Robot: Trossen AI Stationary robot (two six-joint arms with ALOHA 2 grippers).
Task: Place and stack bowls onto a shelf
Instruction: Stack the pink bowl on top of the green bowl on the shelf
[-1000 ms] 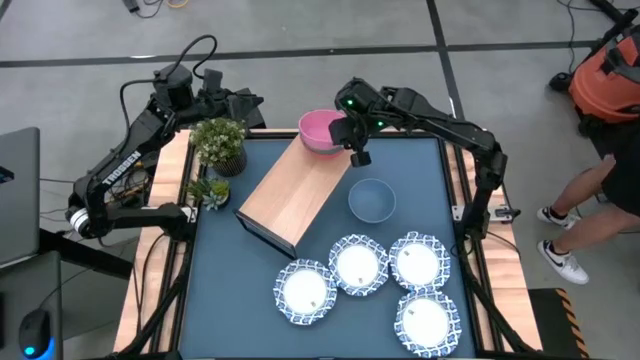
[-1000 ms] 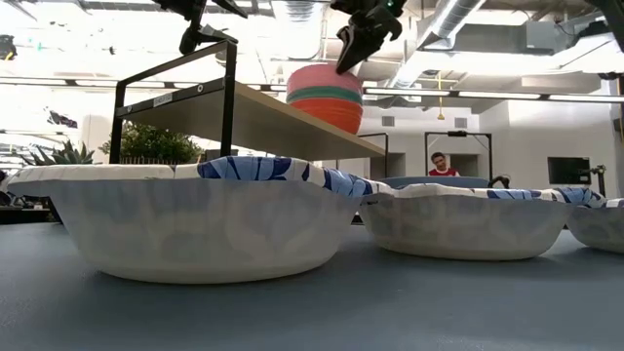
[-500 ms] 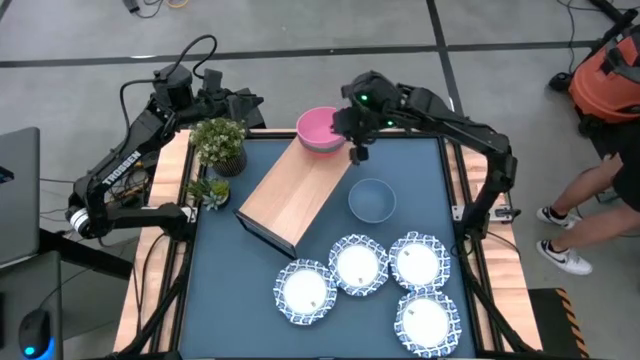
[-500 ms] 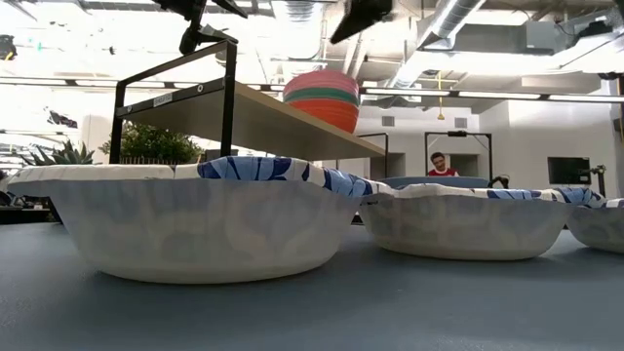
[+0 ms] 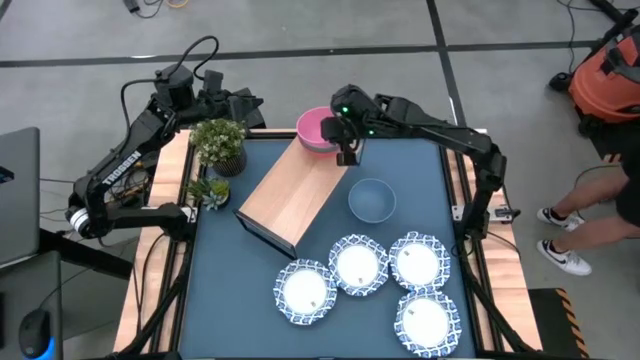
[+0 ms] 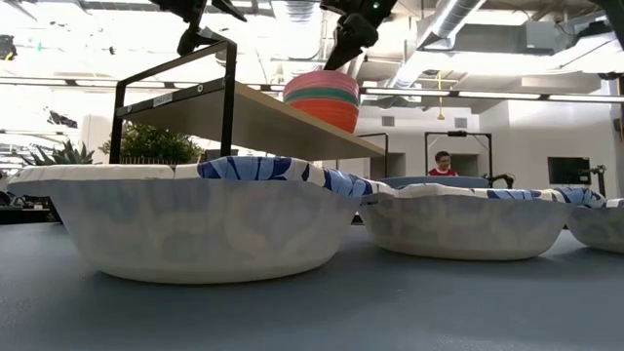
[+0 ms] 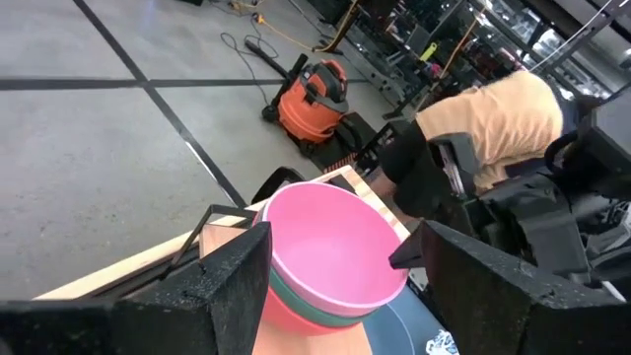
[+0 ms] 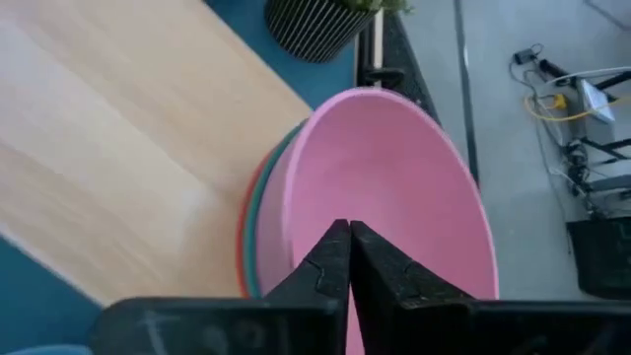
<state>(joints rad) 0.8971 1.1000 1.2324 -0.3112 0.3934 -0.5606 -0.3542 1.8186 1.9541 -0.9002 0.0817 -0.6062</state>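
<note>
Just beneath my right tool (image 5: 346, 146), clenched and empty, sits the pink bowl (image 5: 318, 131) stack (shelf (image 5: 290, 195) end), so I'd lift straight clear toward the light blue bowl (image 5: 371, 200).

Grey concrete floor (image 5: 330, 25) with dark seams, an orange shop vacuum (image 5: 607, 75), ceiling ducts (image 6: 458, 15) overhead.

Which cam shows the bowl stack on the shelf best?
Low view: the stack of small bowls shows side-on on the shelf, with pink, green and red layers distinct. High view gives mostly the pink top bowl. Both wrist views show the pink bowl with thin green and red edges beneath.
</note>
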